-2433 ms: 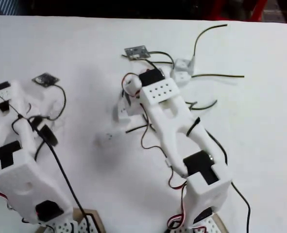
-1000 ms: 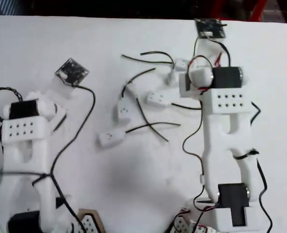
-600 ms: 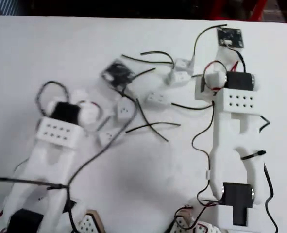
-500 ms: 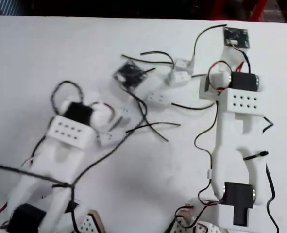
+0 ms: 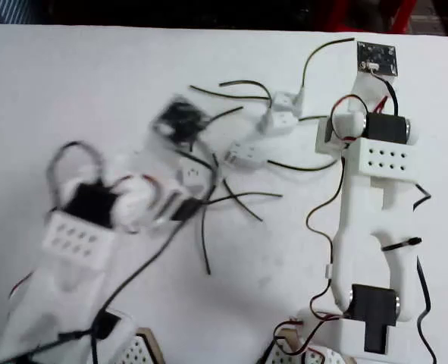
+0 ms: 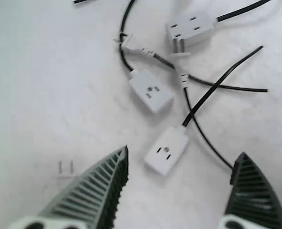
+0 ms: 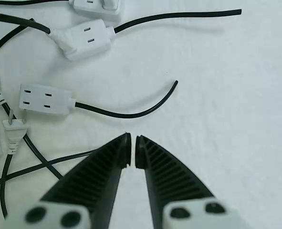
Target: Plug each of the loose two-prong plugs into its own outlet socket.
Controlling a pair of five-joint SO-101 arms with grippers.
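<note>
Left wrist view: the left jaws gape wide and empty above the desk [image 6: 45, 71]. A white outlet socket [image 6: 166, 151] lies between their tips, and a loose two-prong plug [image 6: 66, 168] lies just beside one. The right arm [image 5: 368, 205] stretches straight out, its jaws almost closed on nothing.

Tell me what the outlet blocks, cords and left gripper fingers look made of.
Outlet blocks: white moulded plastic, smooth, faint sheen. Cords: black flexible jacket, probably rubber or PVC, lying in curves. Left gripper fingers: dark matte plastic, ridged, perhaps printed.
</note>
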